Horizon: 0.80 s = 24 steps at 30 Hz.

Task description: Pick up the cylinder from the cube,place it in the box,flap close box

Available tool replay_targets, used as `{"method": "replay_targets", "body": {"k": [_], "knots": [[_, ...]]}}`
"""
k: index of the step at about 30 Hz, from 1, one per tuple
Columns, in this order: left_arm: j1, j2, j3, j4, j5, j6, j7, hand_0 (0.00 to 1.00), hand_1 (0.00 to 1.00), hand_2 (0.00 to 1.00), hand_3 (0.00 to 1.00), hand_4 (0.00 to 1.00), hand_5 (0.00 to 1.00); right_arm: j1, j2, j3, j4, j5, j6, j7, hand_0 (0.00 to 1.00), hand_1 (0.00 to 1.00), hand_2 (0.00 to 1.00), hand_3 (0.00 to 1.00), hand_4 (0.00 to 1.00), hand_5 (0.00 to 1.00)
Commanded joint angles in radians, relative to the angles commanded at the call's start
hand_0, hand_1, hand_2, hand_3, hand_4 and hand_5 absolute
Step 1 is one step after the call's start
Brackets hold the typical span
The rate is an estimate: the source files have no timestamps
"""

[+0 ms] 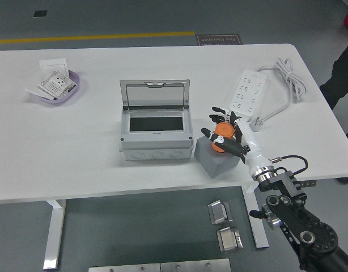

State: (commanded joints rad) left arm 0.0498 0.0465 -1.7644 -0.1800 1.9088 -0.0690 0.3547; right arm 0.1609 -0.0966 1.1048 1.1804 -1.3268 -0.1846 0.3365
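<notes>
An orange cylinder (222,135) stands on a grey cube (215,158) just right of the grey box (156,136). The box sits mid-table with its clear flap lid (155,93) raised at the back and its dark inside showing. My right hand (224,134) reaches in from the lower right and its fingers are curled around the cylinder on top of the cube. The left arm is out of view.
A white power strip (247,93) with a coiled cable (289,79) lies behind my right hand. A purple bowl (57,88) with white packets sits at the far left. A person's dark sleeve (341,73) shows at the right edge.
</notes>
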Motion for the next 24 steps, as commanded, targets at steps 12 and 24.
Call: {"method": "replay_targets", "body": {"k": [12,24], "knots": [[-0.001,-0.001,0.011,0.000,-0.009,0.002,-0.007,0.712,0.716,0.677,0.791,0.757,0.443,-0.006,0.003,-0.020,-0.004,0.015,-0.011,0.002,0.805,0.775,0.729,0.826,0.796,0.068],[0.000,0.000,0.018,0.000,-0.020,0.001,-0.011,0.709,0.716,0.676,0.790,0.759,0.443,-0.005,0.001,-0.034,-0.008,0.069,-0.005,0.005,0.765,0.727,0.679,0.708,0.512,0.002]]}}
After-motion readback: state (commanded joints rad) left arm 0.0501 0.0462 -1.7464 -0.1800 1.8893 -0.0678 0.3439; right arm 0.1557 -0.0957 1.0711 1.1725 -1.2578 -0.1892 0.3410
